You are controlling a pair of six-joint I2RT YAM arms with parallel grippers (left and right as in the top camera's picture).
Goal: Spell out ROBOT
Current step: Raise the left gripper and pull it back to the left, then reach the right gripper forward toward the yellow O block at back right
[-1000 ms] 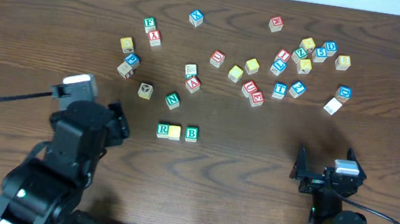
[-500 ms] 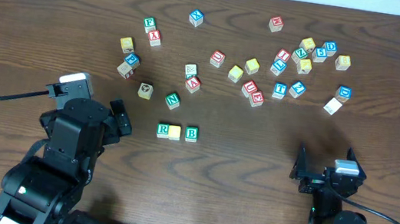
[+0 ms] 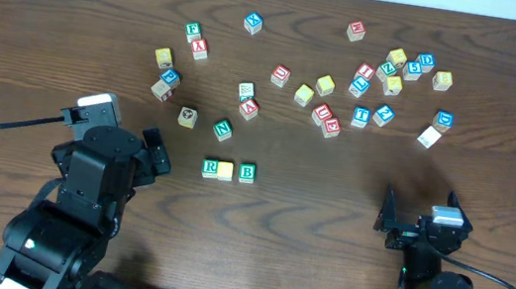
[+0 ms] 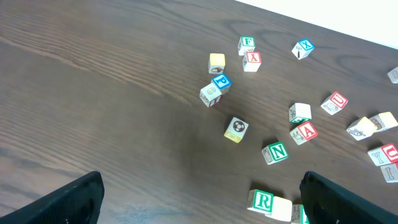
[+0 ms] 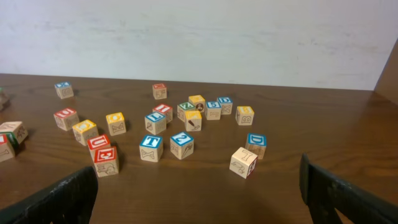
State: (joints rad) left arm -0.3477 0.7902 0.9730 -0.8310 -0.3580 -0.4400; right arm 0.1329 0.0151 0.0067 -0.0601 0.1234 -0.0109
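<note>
Wooden cubes with painted letters are what we have to work with, and three of them already stand in a short row near the middle of the table point(image 3: 322, 263). The green R block point(image 3: 210, 167) touches a yellow block point(image 3: 226, 170) whose letter we cannot read. The green B block point(image 3: 247, 172) sits just beside that with a thin gap. Just above the row we see a green N block point(image 3: 223, 130), tilted out of line. Farther back, the other cubes lie scattered in loose clusters, red, blue, green and yellow, thickest toward the right. Among them we pick out a blue T block point(image 3: 361, 115), a red U block point(image 3: 280, 75) and a red E block point(image 3: 331, 127).

Our left gripper point(image 4: 200, 186) hovers high at the left of the row, pointing up and across the table, its fingers spread wide and holding nothing. The R shows near its right finger in the wrist view. Our right gripper point(image 5: 199, 183) sits well apart at the near right edge, level and aimed at the right-hand cluster. Its fingers are also spread wide, with nothing between them.
</note>
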